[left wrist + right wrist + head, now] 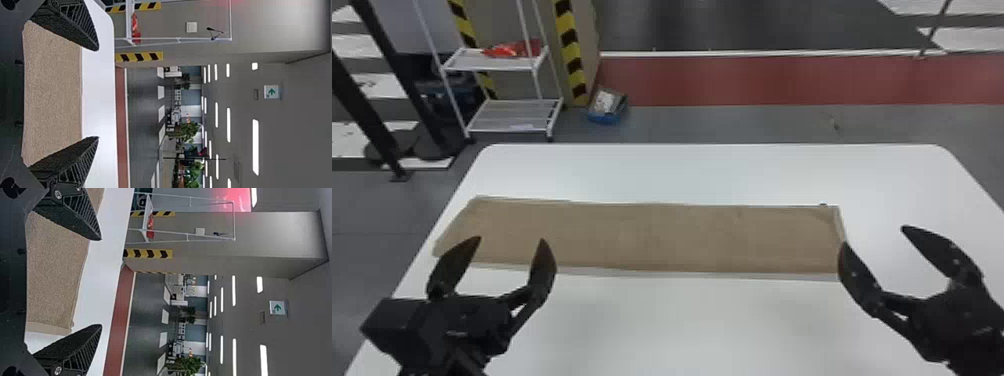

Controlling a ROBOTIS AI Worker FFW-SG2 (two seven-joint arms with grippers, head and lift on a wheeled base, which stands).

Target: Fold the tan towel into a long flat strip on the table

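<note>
Over the near part of a white bench [707, 320], toward its left edge, is the robot's left hand [511, 239], black, released, its two fingers spread with nothing between them in its grip. Toward the right edge is the right hand [873, 235], also released and holding nothing, its inner fingertip close to the strip's right end; whether it touches the cloth, I cannot tell.

Beyond them, the tan towel [652, 235] lies flat as a long, narrow strip, running from just beside the bench's left edge to a point well short of its right edge. Thin paler borders show along its near and far sides. Its left end slants, perhaps partly from the camera's angle.

Past the far edge is a grey floor with a red band [782, 80], and, beyond the far left corner, a white shelf rack [507, 114] with a red packet [517, 49] on it.

The folding looks complete or nearly so; this seems to be the closing step, checking the strip or leaving it. The next move probably calls for lifting both hands away without brushing the cloth, since a snag could pull an end askew. If more neatness is wanted, a light tug at the borders should do.
</note>
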